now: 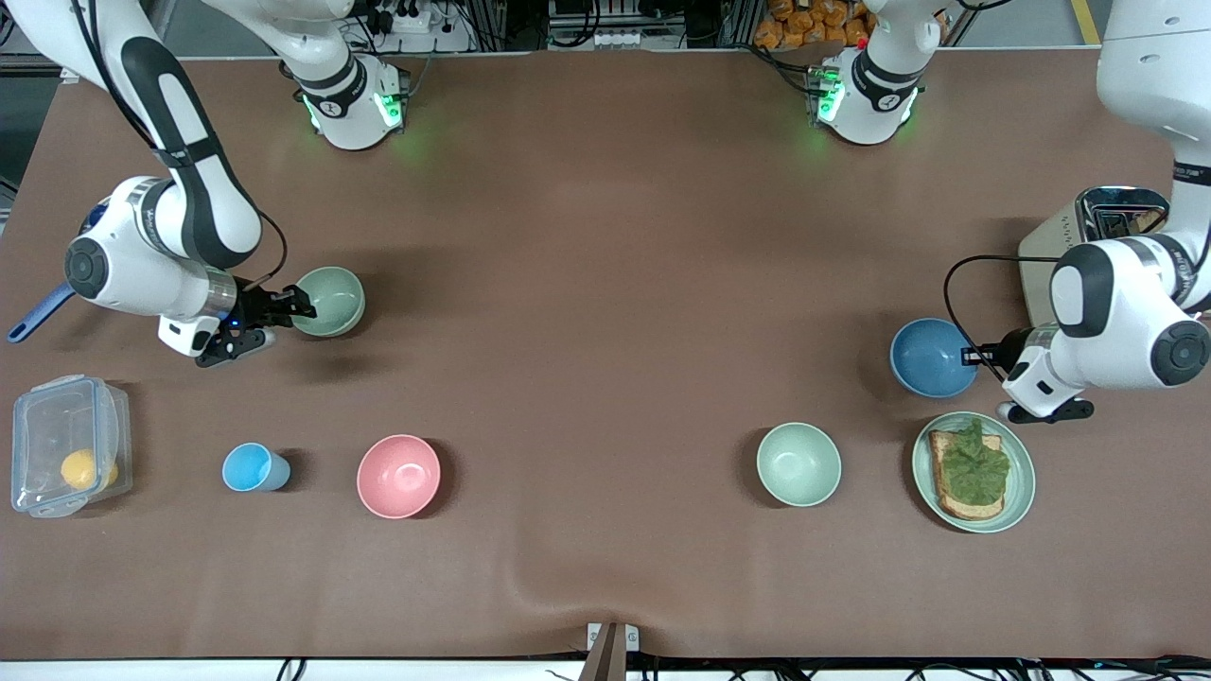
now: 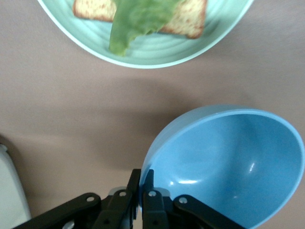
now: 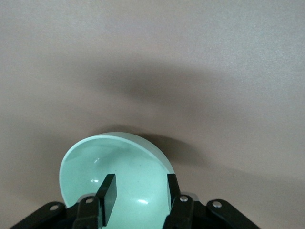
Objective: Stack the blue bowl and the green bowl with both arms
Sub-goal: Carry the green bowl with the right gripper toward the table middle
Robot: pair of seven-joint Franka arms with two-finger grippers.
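Note:
The green bowl point(image 1: 331, 299) stands on the table toward the right arm's end. My right gripper point(image 1: 301, 305) is open at its rim; in the right wrist view point(image 3: 140, 182) one finger point(image 3: 107, 196) is inside the green bowl point(image 3: 128, 162) and the other finger is outside the wall. The blue bowl point(image 1: 930, 357) is toward the left arm's end, just farther from the camera than the toast plate. My left gripper point(image 1: 969, 357) is shut on its rim; the left wrist view point(image 2: 142, 180) shows the fingers pinching the edge of the blue bowl point(image 2: 228, 162).
A green plate with toast and lettuce point(image 1: 1017, 492) lies beside the left gripper. A paler green bowl point(image 1: 798, 463), a pink bowl point(image 1: 398, 476), a light-blue cup point(image 1: 251, 467) and a clear box point(image 1: 66, 459) stand nearer the camera. A metal toaster point(image 1: 1088, 241) is by the left arm.

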